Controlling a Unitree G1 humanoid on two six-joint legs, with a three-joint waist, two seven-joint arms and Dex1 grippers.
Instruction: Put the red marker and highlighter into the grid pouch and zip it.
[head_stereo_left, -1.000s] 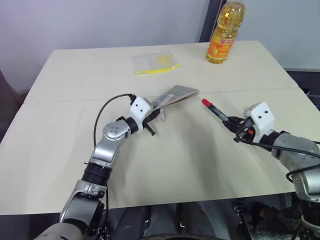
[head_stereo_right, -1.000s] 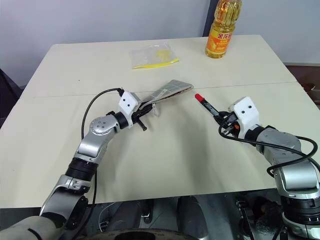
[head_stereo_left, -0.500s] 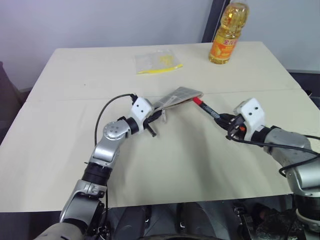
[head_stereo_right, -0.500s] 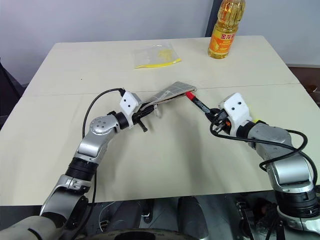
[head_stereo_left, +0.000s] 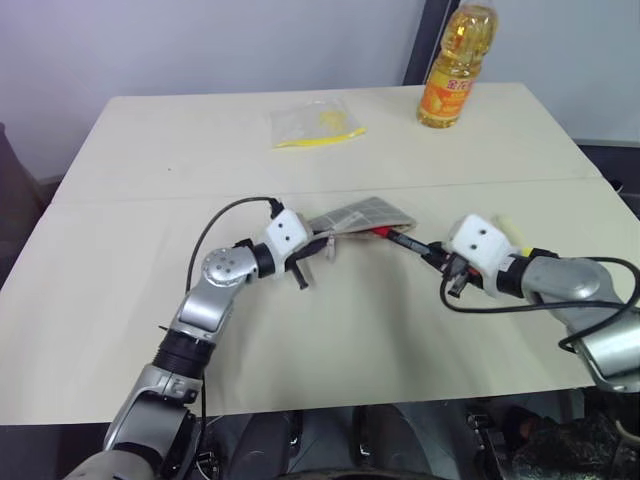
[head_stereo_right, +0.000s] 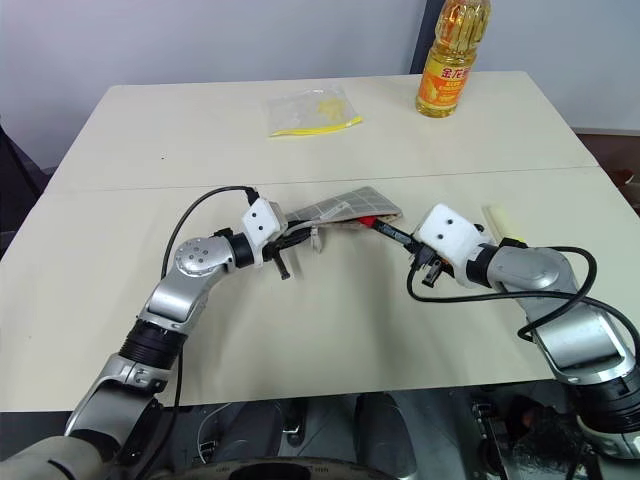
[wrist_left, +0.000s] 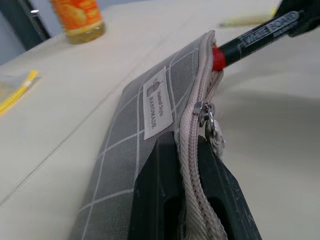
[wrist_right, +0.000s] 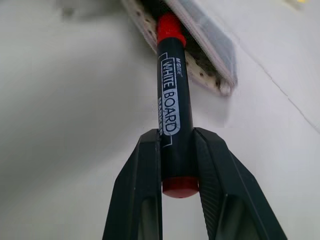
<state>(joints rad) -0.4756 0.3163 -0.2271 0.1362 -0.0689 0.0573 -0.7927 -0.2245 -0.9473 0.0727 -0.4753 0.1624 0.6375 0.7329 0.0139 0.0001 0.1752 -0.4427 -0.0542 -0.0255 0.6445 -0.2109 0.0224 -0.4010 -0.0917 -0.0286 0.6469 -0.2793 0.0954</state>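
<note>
Red marker (wrist_right: 173, 107) entering grid pouch (wrist_left: 145, 150) (gripped)

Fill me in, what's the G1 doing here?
It's loading a pouch. The left gripper is shut on the grid pouch, holding its zipper edge off the table. The right gripper is shut on the red marker, its cap tip at the pouch's open mouth, most of the body outside. The highlighter lies on the table beside the right arm, not yet picked up. The pouch is unzipped. A clear bag and an oil bottle sit at the far side.
</note>
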